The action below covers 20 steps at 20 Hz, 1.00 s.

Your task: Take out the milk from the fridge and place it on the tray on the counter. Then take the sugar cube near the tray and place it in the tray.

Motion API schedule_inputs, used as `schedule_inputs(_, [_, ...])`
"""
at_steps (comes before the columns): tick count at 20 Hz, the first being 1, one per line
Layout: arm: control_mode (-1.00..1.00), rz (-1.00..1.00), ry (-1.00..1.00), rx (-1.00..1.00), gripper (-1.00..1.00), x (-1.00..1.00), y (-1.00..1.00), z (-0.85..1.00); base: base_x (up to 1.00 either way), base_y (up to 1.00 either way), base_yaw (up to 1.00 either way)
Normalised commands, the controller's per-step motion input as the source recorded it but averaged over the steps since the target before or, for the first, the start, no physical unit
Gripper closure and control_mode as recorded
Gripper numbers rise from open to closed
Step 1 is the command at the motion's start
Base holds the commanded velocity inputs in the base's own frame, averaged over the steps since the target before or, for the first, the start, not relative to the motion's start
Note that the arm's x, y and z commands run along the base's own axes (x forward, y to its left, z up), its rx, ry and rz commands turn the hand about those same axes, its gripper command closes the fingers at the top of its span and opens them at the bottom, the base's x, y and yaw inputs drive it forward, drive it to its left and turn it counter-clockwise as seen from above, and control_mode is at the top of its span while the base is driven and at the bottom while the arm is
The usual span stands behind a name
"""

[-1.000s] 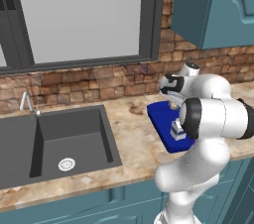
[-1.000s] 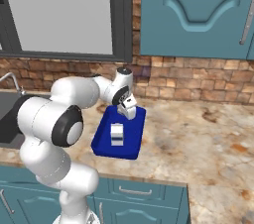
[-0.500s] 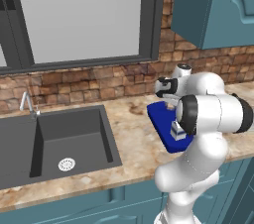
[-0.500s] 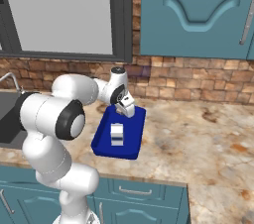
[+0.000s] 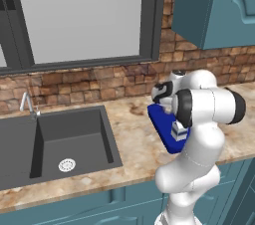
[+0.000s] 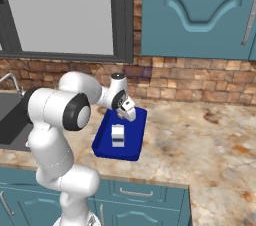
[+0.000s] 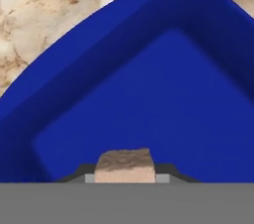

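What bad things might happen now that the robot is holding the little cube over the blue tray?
The gripper is shut on the sugar cube above a corner of the tray. If it lets go too near the rim, the cube may bounce out onto the counter. The milk already stands in the tray, so the hand might bump and tip it if it swings that way.

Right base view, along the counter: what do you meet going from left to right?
Faucet → sink → robot arm's shoulder → blue tray holding the milk, with the gripper over its far end → bare counter.
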Motion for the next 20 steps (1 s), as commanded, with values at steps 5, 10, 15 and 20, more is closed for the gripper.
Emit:
schedule_inputs(5, [-1.0,0.01,0.01,-0.01,1.0,0.14,0.0,-0.27,0.0,0.0,0.0])
schedule_inputs(10, [-1.0,0.0,0.0,0.0,1.0,0.14,0.0,-0.25,0.0,0.0,0.0])
schedule_inputs(15, [-1.0,0.01,0.0,0.0,1.0,0.15,0.0,-0.22,0.0,0.0,0.0])
schedule_inputs(20, [-1.0,0.0,0.0,0.0,-1.0,0.08,0.0,-0.24,0.0,0.0,0.0])
